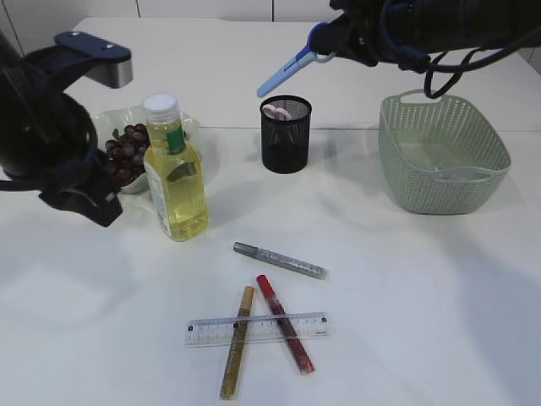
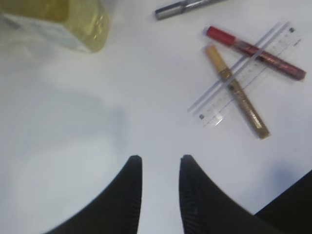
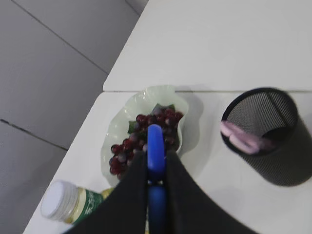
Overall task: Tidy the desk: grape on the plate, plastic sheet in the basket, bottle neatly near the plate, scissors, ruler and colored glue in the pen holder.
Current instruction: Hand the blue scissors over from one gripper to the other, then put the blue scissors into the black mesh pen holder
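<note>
White desk, exterior view: my right gripper (image 1: 325, 44) holds blue scissors (image 1: 287, 68) above the pen holder (image 1: 286, 134); ruler (image 1: 257, 329) awaits. Left wrist view: left gripper (image 2: 160, 168) slightly parted, empty. Right wrist view: jaws clamp the scissors; next, I judge, lower them into the holder.

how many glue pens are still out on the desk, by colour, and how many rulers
silver glue pen: 1
red glue pen: 1
gold glue pen: 1
clear ruler: 1
total: 4
</note>
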Motion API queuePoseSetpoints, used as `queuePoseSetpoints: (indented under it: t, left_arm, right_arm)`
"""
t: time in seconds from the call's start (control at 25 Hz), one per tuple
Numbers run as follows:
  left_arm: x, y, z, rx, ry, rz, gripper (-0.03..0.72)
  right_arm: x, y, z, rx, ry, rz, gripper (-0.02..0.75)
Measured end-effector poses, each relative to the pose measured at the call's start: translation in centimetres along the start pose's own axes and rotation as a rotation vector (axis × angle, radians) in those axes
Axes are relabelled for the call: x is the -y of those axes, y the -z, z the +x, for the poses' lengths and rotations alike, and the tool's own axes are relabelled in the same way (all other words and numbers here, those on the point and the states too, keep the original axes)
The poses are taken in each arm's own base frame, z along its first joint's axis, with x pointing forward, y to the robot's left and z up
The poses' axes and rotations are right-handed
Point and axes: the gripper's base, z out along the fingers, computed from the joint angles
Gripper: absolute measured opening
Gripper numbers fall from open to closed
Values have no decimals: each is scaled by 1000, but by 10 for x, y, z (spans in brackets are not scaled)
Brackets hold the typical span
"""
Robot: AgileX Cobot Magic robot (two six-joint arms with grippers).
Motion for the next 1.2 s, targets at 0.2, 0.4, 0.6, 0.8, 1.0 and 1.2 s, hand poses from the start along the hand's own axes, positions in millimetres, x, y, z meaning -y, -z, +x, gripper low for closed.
queuePoseSetpoints:
  t: [0.2, 0.4, 0.6, 0.8, 1.0, 1.2]
  left_arm:
    - [-29, -15, 24, -81, 107, -21, 190]
    - [-45, -25, 45, -127, 176, -31, 190]
    - [-51, -26, 56, -141, 206, -40, 190]
    - [-51, -25, 57, -136, 203, -45, 190]
    - [-51, -25, 57, -133, 203, -46, 190]
    - [-52, -26, 55, -117, 201, -52, 190]
  right_arm:
    - [15, -9, -24, 65, 21, 22, 52]
    - [32, -31, -32, 91, 38, 54, 52]
    - [55, -50, -30, 90, 68, 116, 52]
    - [70, -61, -20, 56, 117, 157, 52]
    - [83, -68, -12, 37, 173, 186, 52]
    - [89, -71, -10, 44, 188, 213, 52]
